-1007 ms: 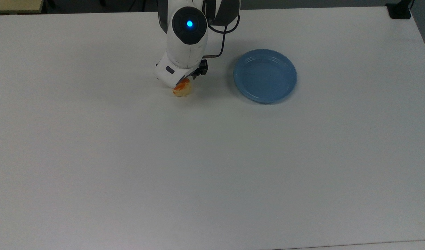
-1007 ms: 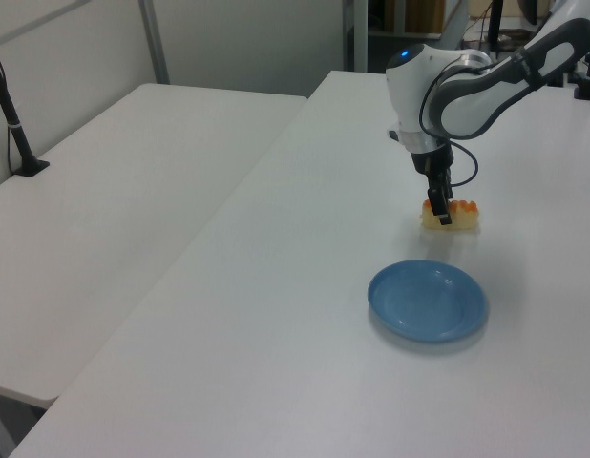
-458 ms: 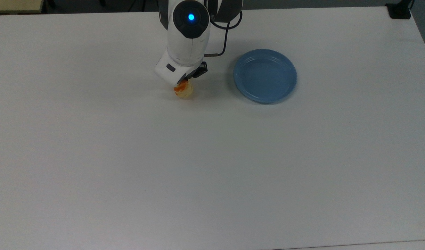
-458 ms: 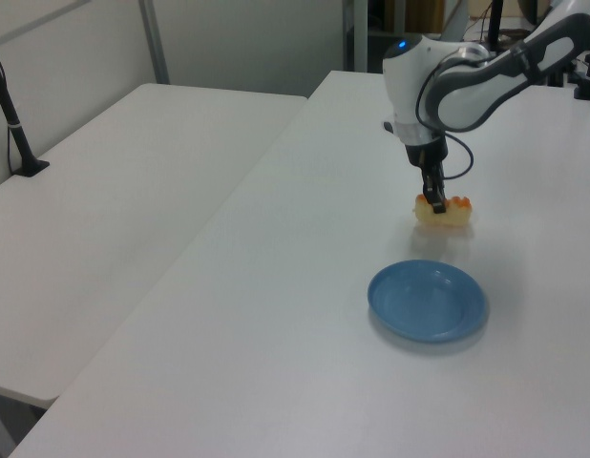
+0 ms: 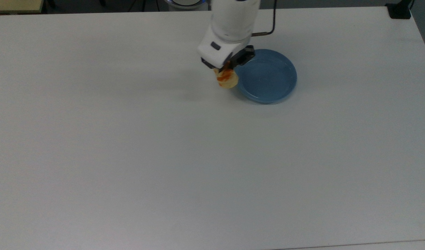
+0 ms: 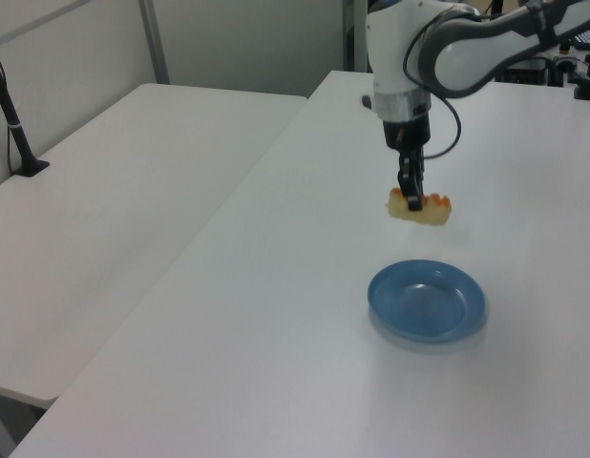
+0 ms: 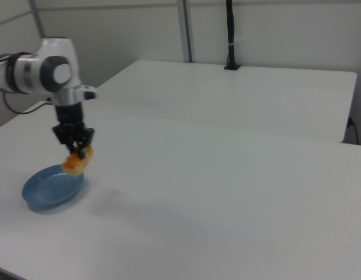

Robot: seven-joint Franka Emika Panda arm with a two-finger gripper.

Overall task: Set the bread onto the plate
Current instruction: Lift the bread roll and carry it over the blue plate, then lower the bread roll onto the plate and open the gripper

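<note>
The bread [image 5: 227,79] [image 6: 419,206] [image 7: 76,163], pale yellow with an orange-brown top, hangs in the air clear of the table, and my gripper [image 5: 226,69] [image 6: 410,196] [image 7: 79,150] is shut on it from above. The round blue plate [image 5: 268,78] [image 6: 427,301] [image 7: 49,188] lies flat on the white table with nothing on it. In the top view the bread hangs at the plate's left rim. In the left view it hangs above and a little behind the plate. In the right view it overlaps the plate's right edge.
The white table [image 5: 163,156] stretches wide around the plate. A second white table [image 6: 123,191] [image 7: 239,93] stands alongside. A black post [image 6: 13,124] [image 7: 230,35] is clamped to that second table. A black clamp [image 5: 400,10] sits at the top view's upper right corner.
My gripper has lifted the bread off the table and carried it toward the plate, rightward in the top view. The plate has not moved.
</note>
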